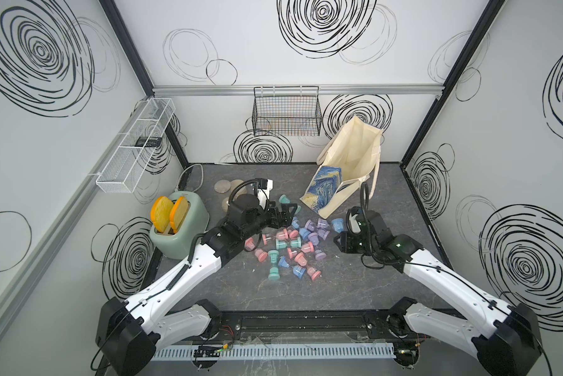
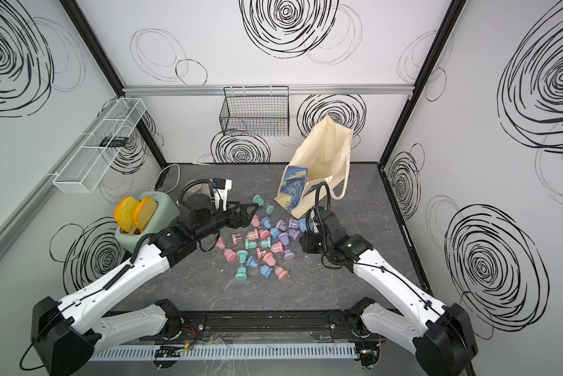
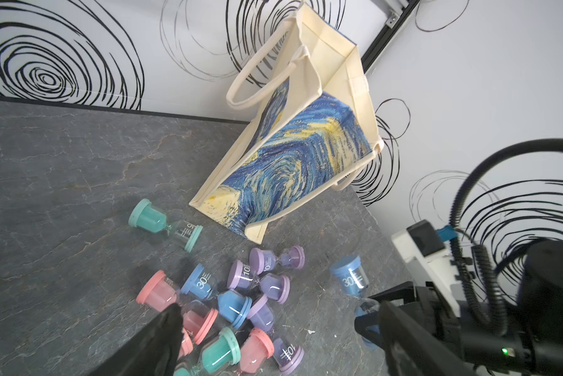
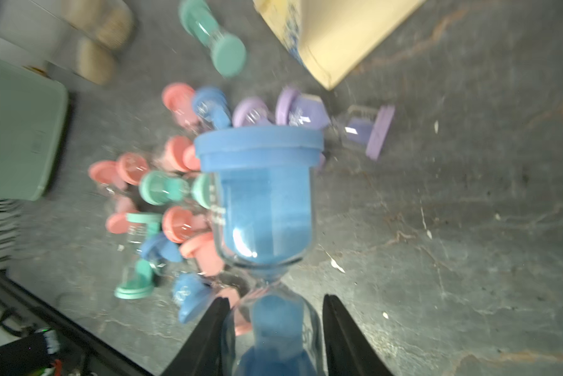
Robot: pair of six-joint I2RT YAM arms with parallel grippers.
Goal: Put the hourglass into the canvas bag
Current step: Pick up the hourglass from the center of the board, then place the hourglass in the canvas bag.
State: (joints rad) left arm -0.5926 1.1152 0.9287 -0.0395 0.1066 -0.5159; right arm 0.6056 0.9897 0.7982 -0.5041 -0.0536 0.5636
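Note:
The canvas bag (image 1: 348, 153) (image 2: 322, 149) leans open against the back wall at the right, its blue-and-yellow print (image 3: 306, 153) facing the pile. My right gripper (image 4: 275, 325) is shut on a blue hourglass (image 4: 260, 195) by its lower bulb. In both top views this hourglass (image 1: 337, 224) (image 2: 303, 224) sits just in front of the bag's near corner. Several pink, blue, purple and teal hourglasses (image 1: 293, 247) lie heaped mid-table. My left gripper (image 1: 291, 216) (image 3: 278, 309) hovers open over the pile's far left side, holding nothing.
A mint toaster (image 1: 179, 228) with two toast slices stands at the left. A lone teal hourglass (image 1: 285, 200) lies behind the pile. Round coasters (image 1: 223, 187) lie at the back. A black wire basket (image 1: 286, 114) and a white mesh shelf (image 1: 133, 143) hang on the walls.

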